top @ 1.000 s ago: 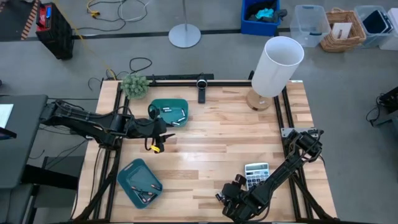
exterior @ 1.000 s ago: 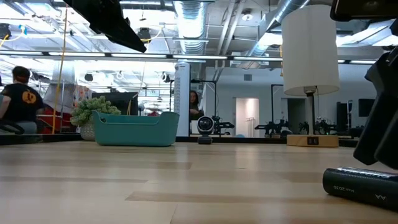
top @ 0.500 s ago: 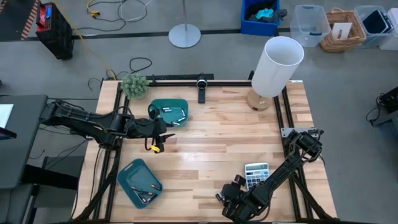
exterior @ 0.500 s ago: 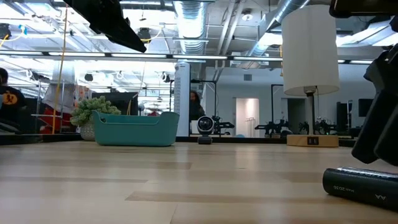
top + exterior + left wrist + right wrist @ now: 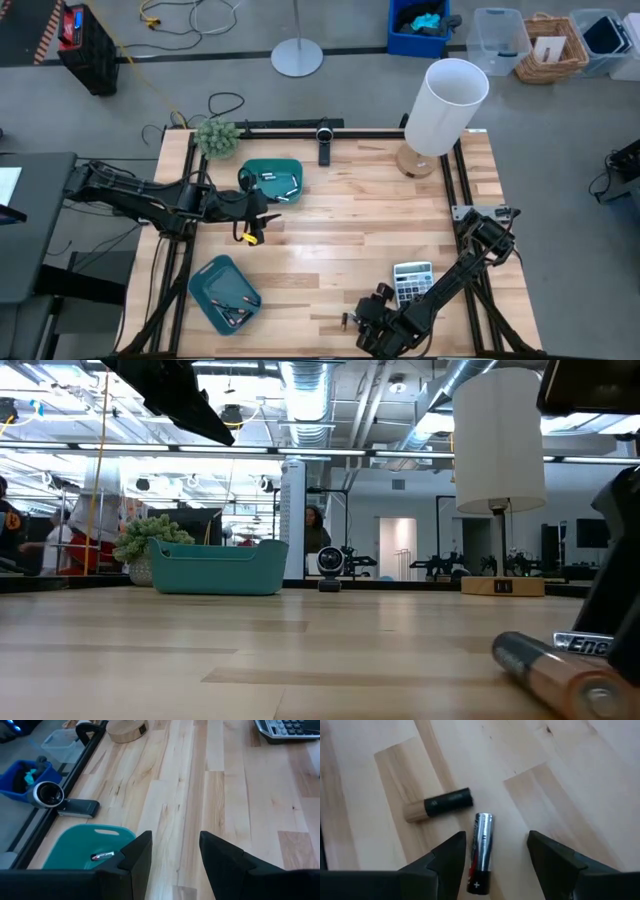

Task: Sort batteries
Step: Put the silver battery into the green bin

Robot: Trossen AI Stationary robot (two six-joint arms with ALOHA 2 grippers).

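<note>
Two batteries lie on the wood near the table's near edge: a copper-and-black one [image 5: 438, 804] [image 5: 560, 678] and a silver-and-black one [image 5: 481, 854] [image 5: 592, 644]. My right gripper [image 5: 495, 857] [image 5: 354, 318] hangs open just above them, pointing steeply down, its fingers on either side of the silver one; I see no touch. The far teal tray [image 5: 272, 178] and the near teal tray [image 5: 224, 292] each hold batteries. My left gripper [image 5: 175, 855] [image 5: 262, 214] hovers open and empty beside the far tray, where several batteries show.
A grey calculator [image 5: 411, 281] lies just beyond the right gripper. A white lamp [image 5: 443, 110] stands at the far right, a small plant [image 5: 216, 136] at the far left, and a camera [image 5: 324, 140] at the far edge. The table's middle [image 5: 340, 230] is bare wood.
In the low view the dark battery that lay crosswise has turned about, with its copper end now toward the near edge. The silver battery now shows behind it. My right gripper has shifted slightly beside them. The left arm has kept still.
</note>
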